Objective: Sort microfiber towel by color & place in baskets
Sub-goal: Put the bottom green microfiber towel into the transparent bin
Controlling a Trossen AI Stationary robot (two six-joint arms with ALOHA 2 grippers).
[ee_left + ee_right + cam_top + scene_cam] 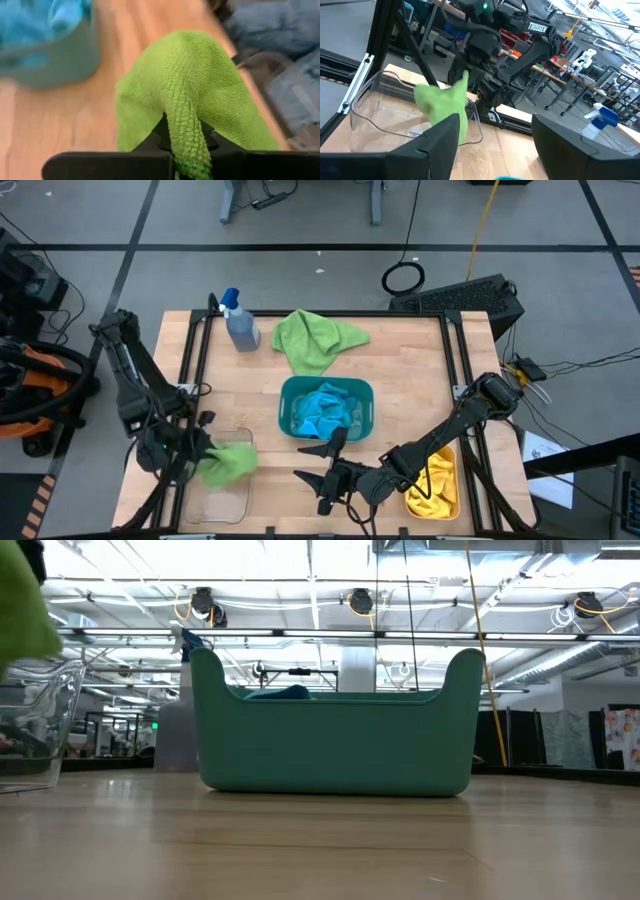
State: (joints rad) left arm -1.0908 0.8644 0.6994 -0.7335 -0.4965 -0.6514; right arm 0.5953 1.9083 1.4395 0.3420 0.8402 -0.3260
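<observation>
A lime green towel (pixel 228 463) hangs from my left gripper (pixel 197 452), which is shut on it over the clear basket (pixel 215 498) at the table's near left. In the right wrist view the same green towel (pixel 445 102) hangs over the clear basket (pixel 380 112). A second green towel (pixel 315 340) lies flat near the far edge. The teal basket (pixel 287 412) holds blue towels (pixel 325 410). The orange basket (pixel 452 480) holds yellow towels (pixel 432 485). My right gripper (pixel 318 467) is open and holds nothing, just near of the teal basket. My left gripper pinches a bunched fold of the green towel (pixel 187 142) between its two fingers. The cloth drapes slack over and past the fingers. It is lifted clear of the table and hangs over the clear basket's right rim; whether it touches that rim I cannot tell.
A grey spray bottle with a blue top (pixel 240 320) stands near the table's far left corner. The teal basket (pixel 335 725) sits mid-table. Bare wood shows between the clear basket and my right gripper. Black rails run along the table's left and right sides.
</observation>
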